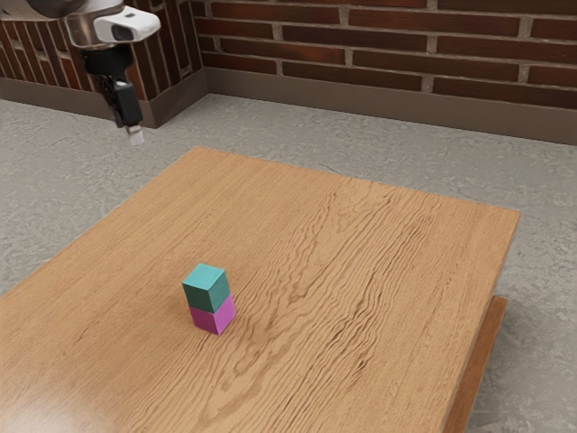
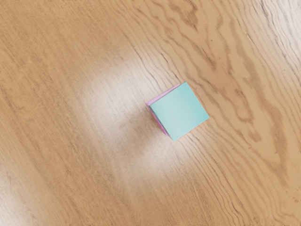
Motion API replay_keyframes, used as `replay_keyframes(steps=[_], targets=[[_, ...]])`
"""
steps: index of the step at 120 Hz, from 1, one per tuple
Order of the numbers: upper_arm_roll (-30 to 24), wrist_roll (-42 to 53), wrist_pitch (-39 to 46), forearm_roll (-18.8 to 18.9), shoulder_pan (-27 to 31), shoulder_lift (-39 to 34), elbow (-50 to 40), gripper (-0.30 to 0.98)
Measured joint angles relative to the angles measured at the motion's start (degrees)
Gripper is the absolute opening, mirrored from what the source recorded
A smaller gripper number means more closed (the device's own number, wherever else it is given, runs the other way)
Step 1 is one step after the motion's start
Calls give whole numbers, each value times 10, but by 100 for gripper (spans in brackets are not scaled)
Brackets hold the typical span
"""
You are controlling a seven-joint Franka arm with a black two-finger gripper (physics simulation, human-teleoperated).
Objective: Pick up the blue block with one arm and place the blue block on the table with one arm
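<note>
Pretty bright tbh: exterior view has pale glare at the table's (image 1: 361, 234) near edge, soft shadow beside the blue block (image 2: 179, 111).

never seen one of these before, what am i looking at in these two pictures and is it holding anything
This is a computer-simulated robot arm with a black gripping hand. The exterior view comes from a camera at the arm's side; the arm enters at its upper left. The wrist view comes from a camera on the hand, looking down.

On the brown wooden table, a teal-blue block sits on top of a magenta block. The hand is well away from both, and it appears to hold nothing.
</note>
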Motion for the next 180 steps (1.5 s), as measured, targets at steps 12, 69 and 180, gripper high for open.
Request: replay_keyframes(steps=[12, 69, 180], targets=[[1, 18, -1, -4, -9, 0, 0, 69], [-85, -191, -42, 8, -21, -193, -140, 68], [-54, -521, 390, 118, -34, 60, -322, 69]])
